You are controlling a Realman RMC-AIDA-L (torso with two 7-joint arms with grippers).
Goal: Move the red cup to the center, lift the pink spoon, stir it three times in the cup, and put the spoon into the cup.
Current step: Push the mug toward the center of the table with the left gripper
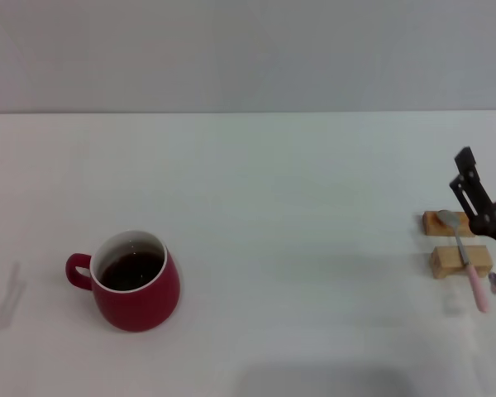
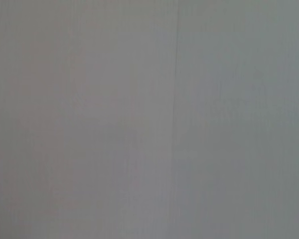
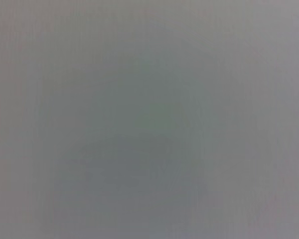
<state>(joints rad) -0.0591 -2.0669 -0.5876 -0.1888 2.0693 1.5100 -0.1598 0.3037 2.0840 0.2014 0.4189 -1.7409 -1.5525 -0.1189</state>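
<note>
Red cup (image 1: 135, 285) far left of right gripper (image 1: 471, 194), gripper state unclear, pink spoon (image 1: 466, 258) just beside it

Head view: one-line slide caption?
Red cup at table's left; pink spoon across two wooden blocks beside right gripper.
</note>
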